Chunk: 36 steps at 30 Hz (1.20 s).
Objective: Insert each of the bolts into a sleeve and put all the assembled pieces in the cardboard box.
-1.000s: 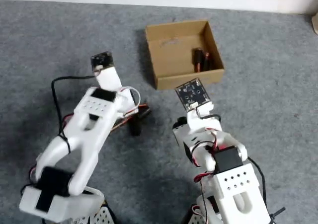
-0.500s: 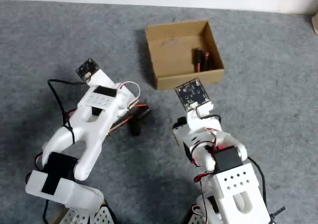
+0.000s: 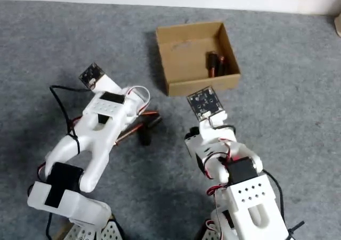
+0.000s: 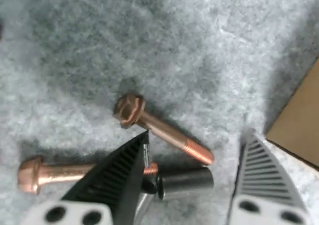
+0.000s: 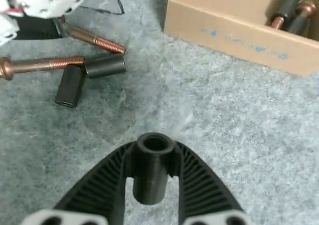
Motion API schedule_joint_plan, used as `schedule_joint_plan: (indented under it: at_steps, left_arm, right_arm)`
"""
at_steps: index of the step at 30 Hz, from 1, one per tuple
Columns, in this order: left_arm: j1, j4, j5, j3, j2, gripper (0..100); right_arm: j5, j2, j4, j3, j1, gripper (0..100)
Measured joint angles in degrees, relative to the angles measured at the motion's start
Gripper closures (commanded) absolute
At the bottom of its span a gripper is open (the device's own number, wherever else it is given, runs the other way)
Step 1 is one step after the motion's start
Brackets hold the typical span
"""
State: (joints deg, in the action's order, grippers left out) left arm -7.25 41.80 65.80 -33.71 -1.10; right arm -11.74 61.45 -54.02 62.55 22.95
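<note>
While clamped on a sleeve [image 5: 151,172], held it in the right gripper [image 5: 152,155] above the surface [image 5: 209,115] just before the box's [image 5: 234,30] front wall, bore open toward the wrist. Hung the left gripper [image 4: 197,140], jaws apart, over the loose parts near the middle of the surface, off the box's front left corner: a hex bolt [image 4: 162,130] lying partly between the jaws, a second bolt [image 4: 57,174] beside it, and a loose sleeve [image 4: 185,181] at or touching that second bolt's threaded end. Showed two finished pieces [image 3: 216,64] already in the box by its right wall. Looked to be at the bolt pick-up, with insertion to follow. Seemed to call for closing squarely on the hex bolt's plain shank, just behind the head, leaving the threads free. Risked nudging the loose sleeve, or pinching it along with the bolt, given the dark finger [image 4: 119,180] close beside it. Probably wanted the bolt lined up with the bore's axis, threads first, and the right grip firm against the push.
</note>
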Motion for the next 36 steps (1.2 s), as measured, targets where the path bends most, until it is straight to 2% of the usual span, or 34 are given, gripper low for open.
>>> schedule_joint_plan:
  at_steps: [7,15,23,26,31,36]
  left_arm:
    - [0.00,7.03,0.00,0.00,0.00,72]
    - [2.90,2.46,2.90,-0.53,-3.34,72]
    - [2.99,0.09,3.69,-0.53,-4.92,72]
    - [2.99,-0.53,3.69,-0.53,-4.92,78]
    - [2.99,-0.79,3.87,-0.53,-4.92,99]
    - [2.90,-2.29,3.69,-0.35,-4.92,94]
  right_arm:
    - [0.00,0.00,0.00,0.00,0.00,99.3]
    - [0.00,0.00,0.00,0.00,0.00,99.3]
    - [0.00,0.00,0.00,0.00,0.00,99.3]
    - [0.00,0.00,0.00,0.00,0.00,99.3]
    - [0.00,0.00,0.00,0.00,0.00,99.3]
    - [0.00,0.00,0.00,0.00,0.00,99.3]
